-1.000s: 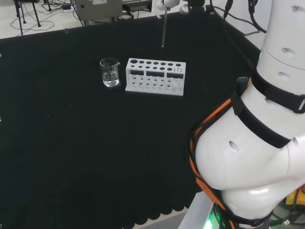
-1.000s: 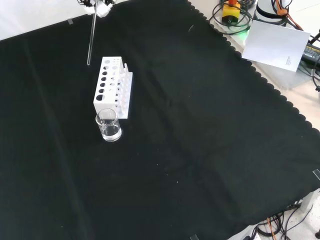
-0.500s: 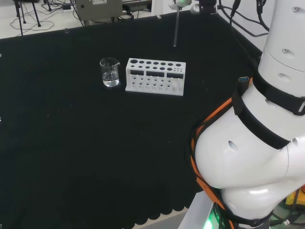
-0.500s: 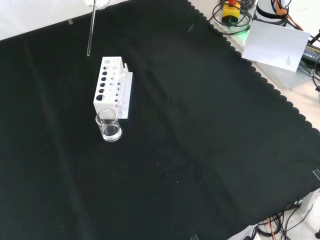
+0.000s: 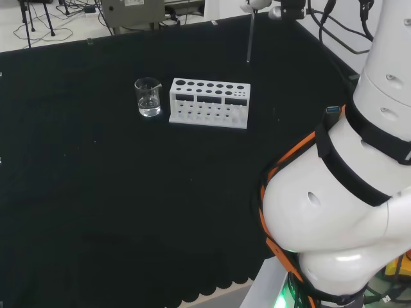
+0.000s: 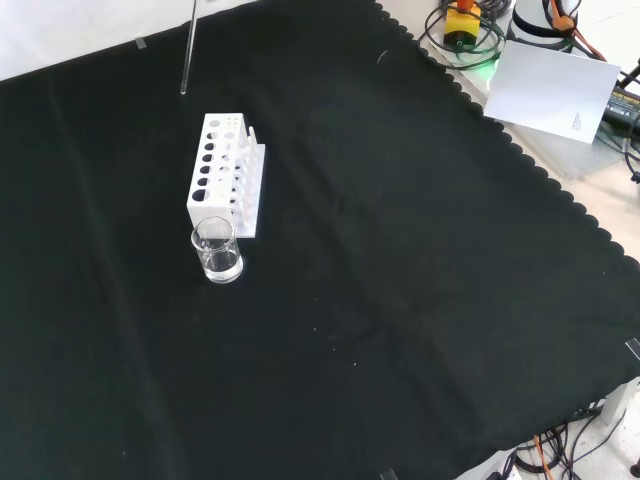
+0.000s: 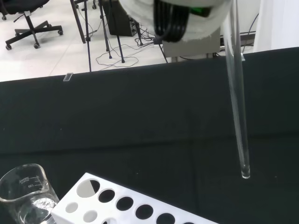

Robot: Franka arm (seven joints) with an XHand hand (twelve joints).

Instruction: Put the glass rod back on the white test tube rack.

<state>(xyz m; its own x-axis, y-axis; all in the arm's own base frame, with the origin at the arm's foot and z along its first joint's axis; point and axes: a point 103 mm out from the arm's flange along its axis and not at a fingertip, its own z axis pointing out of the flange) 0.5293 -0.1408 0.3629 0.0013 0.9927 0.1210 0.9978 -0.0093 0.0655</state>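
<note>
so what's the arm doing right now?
It's carrying the glass rod upright above the cloth, the hand at the head view's top edge. The rod's tip hangs in the air past the rack's small-hole end, not yet over or in any hole. The rack stands on the cloth with a beaker holding a little clear liquid at its large-hole end. The rod isn't back in the rack yet.

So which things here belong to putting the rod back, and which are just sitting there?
Part of the job:
- glass rod, hanging upright in the air
- white test tube rack, holes empty
- hand, at the rod's top end

Just there:
- small glass beaker beside the rack
- sheet of white paper off the cloth
</note>
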